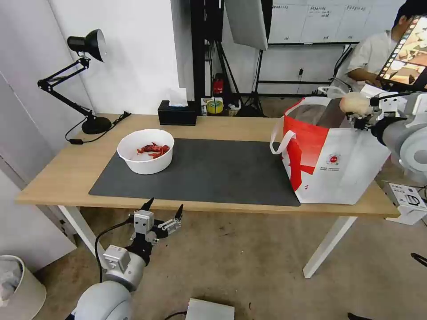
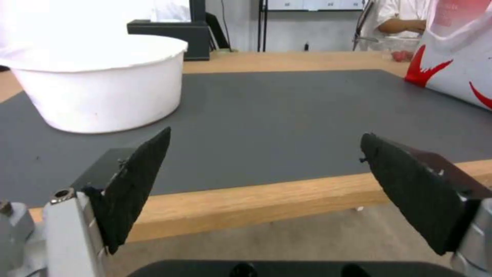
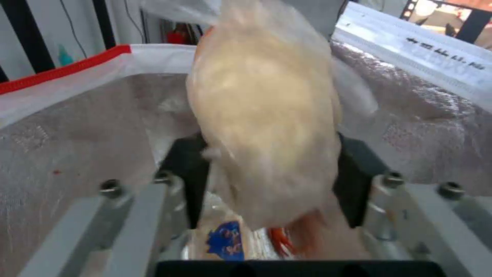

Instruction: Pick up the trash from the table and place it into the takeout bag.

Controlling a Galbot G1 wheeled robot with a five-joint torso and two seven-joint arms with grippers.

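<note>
At the right of the head view, the right gripper (image 1: 361, 116) is hanging over the open mouth of the takeout bag (image 1: 331, 166), its fingers (image 3: 187, 173) opening around the beige round lump in clear wrap (image 1: 354, 103). In the right wrist view that lump (image 3: 266, 134) is sitting in the middle of the frame between the black pads, with the bag's silver foil lining (image 3: 67, 154) spreading around it and a red rim band running across the upper left. Down inside the bag, under the lump, clear plastic with a blue mark and orange-red bits is showing, though what it is cannot be told. The bag is standing upright on the right end of the table (image 1: 62, 173), its near corner overlapping the right edge of the dark grey mat (image 1: 213, 173). On the left part of the mat, the white bowl (image 1: 145, 151) is holding a small heap of red shells (image 1: 153, 150). The left gripper (image 1: 162, 215) is hovering in the lower left of the head view, just off the table's near edge, its 2 black fingers (image 2: 136, 181) standing wide apart and gripping nothing. In the left wrist view the bowl (image 2: 102, 88) is sitting in the upper left, and the bag's red-and-white side (image 2: 456, 57) is filling the upper right corner. At the back of the table, a black tissue box (image 1: 177, 113) and a black desk lamp (image 1: 84, 80) are standing near the wall.
</note>
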